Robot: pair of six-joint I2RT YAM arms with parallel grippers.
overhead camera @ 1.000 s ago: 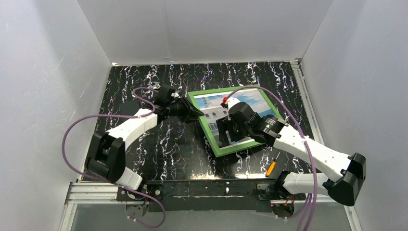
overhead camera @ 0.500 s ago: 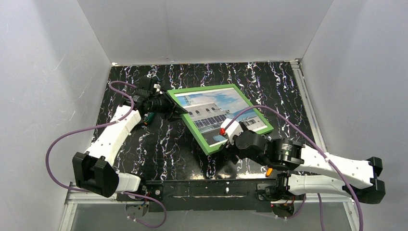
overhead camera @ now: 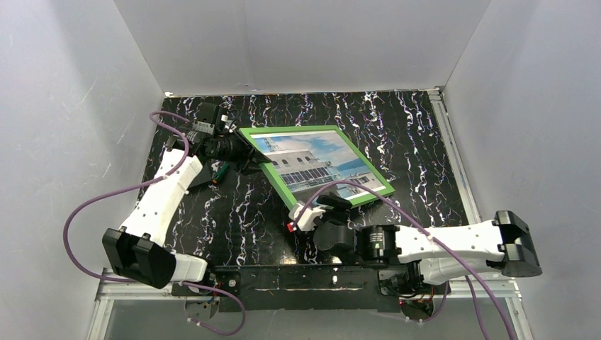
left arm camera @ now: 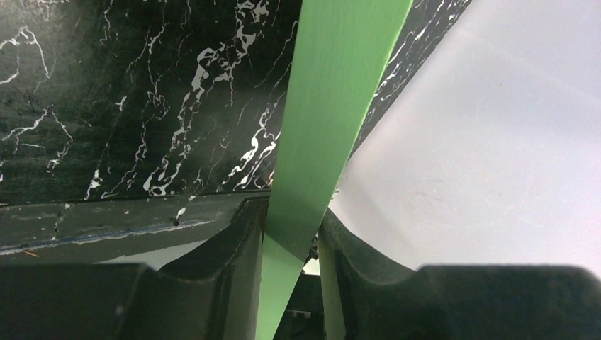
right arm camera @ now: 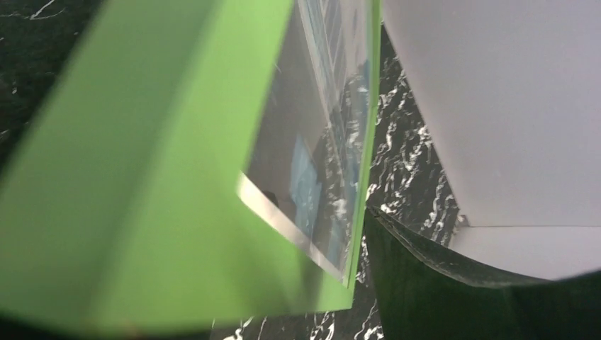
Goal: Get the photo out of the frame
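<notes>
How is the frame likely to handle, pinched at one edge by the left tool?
Probably stiff: the frame spans straight from the left tool without sagging. Thin and held at one edge, it may swing. Its clear pane looks breakable.

My left gripper (left arm camera: 294, 227) pinches the left edge of the thin bright-green picture frame (overhead camera: 290, 129), face up; white-building photo print (overhead camera: 315, 163) inside.

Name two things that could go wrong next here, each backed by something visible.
1. The left claw pinches only the thin rim of the bright green rectangular picture frame near one corner, so the frame may pivot or slip free.
2. The right claw stands open at the frame's near corner, gripping nothing; closing there might press the clear pane or crease the rectangular photo of a white building instead of freeing it.
</notes>
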